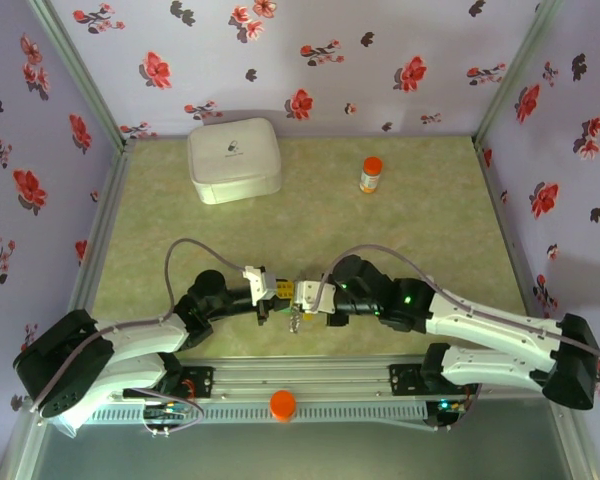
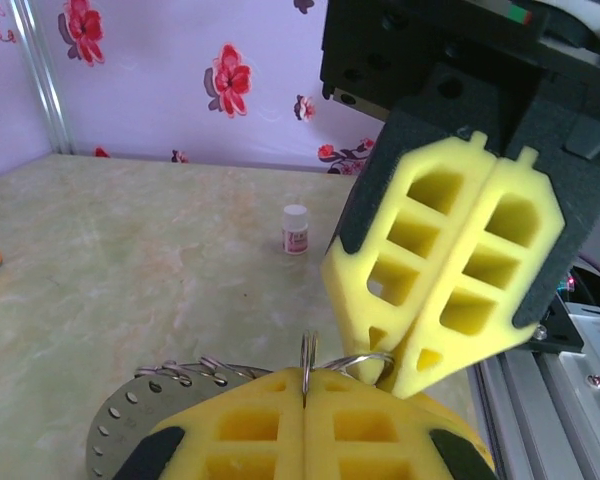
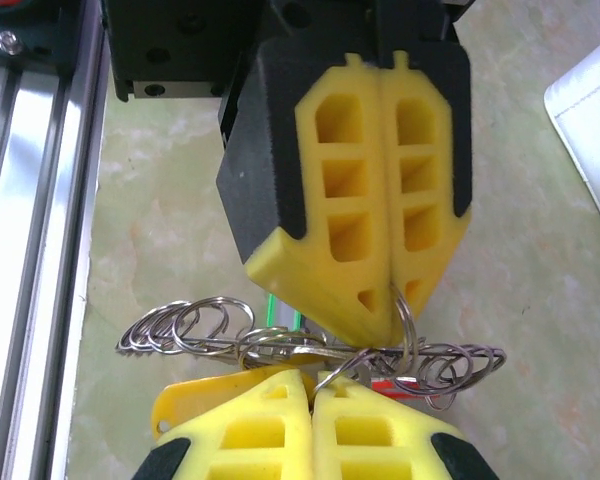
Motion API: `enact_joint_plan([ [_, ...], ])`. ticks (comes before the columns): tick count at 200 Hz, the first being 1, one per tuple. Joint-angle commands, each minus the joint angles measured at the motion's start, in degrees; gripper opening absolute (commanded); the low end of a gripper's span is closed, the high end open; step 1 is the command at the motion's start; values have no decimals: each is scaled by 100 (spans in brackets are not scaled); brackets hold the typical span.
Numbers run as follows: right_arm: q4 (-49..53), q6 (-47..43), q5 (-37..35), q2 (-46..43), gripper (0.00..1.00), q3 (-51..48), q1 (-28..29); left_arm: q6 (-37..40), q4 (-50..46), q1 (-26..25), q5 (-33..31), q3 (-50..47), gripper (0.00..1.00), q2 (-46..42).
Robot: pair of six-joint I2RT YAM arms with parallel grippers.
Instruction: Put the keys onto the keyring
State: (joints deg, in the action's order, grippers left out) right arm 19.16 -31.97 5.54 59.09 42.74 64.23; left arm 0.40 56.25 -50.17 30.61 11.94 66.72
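Both grippers meet above the table's near middle. My left gripper (image 1: 277, 291) (image 2: 307, 388) is shut on a small silver split ring (image 2: 307, 352) standing edge-on between its yellow fingers. My right gripper (image 1: 306, 296) (image 3: 315, 396) is shut on another thin ring wire (image 3: 348, 366). The keyring (image 3: 180, 347), seen edge-on, carries several small split rings; its grey perforated face (image 2: 115, 435) lies low left in the left wrist view. The keys hang under it (image 1: 295, 321): a yellow tag (image 3: 195, 396) and a red one (image 3: 395, 385) peek out. I cannot tell which ring belongs to a key.
A white case (image 1: 234, 158) sits at the back left and an orange-capped bottle (image 1: 371, 175) at the back right. A small white-capped bottle (image 2: 295, 229) stands on the table behind the right gripper. The metal rail (image 1: 300, 377) runs along the near edge.
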Motion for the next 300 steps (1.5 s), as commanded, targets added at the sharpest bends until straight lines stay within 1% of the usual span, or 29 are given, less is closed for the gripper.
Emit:
enact_joint_plan([
  [1, 82, -84, -120, 14, 12, -37, 133, -56, 805, 12, 73, 361, 0, -52],
  [15, -48, 111, -117, -388, 21, -142, 47, 19, 779, 12, 136, 303, 0, -38],
  [26, -105, 323, 207, -777, 27, -216, -148, 97, 782, 8, 202, 261, 0, -15],
  [35, -17, 576, 709, -1035, 32, -202, -403, 187, 761, 11, 276, 238, 0, 28],
  [46, 225, 908, 1657, -1175, 37, -83, -865, 269, 750, 12, 381, 236, 0, 77],
  [55, 334, 1106, 2292, -1174, 38, 15, -1168, 319, 740, 16, 465, 241, 0, 120],
  [63, 342, 1153, 2503, -1131, 36, 87, -1264, 345, 722, 16, 547, 262, 0, 158],
  [99, -394, 1178, 2426, -915, 29, -46, -1263, 398, 726, 16, 692, 301, 0, 215],
  [129, -406, 1021, 2480, -494, 27, 6, -1255, 411, 712, 16, 757, 321, 0, 215],
  [145, -429, 977, 2372, -359, 21, 24, -1250, 402, 717, 13, 797, 319, 0, 219],
  [178, -423, 942, 2251, -254, 22, 6, -1216, 414, 699, 9, 849, 334, 0, 202],
  [220, -106, 778, 2036, -98, 21, 72, -1157, 414, 697, 13, 901, 343, 0, 192],
  [244, -180, 869, 2071, -313, 24, 109, -1160, 441, 660, 16, 894, 333, 0, 170],
  [265, -175, 877, 2005, -458, 24, 97, -1167, 417, 681, 12, 909, 328, 0, 170],
  [280, -88, 824, 1942, -378, 23, 60, -1173, 418, 681, 14, 928, 337, 0, 169],
  [300, -101, 839, 2056, -198, 23, 33, -1171, 413, 677, 16, 938, 341, 0, 173],
])
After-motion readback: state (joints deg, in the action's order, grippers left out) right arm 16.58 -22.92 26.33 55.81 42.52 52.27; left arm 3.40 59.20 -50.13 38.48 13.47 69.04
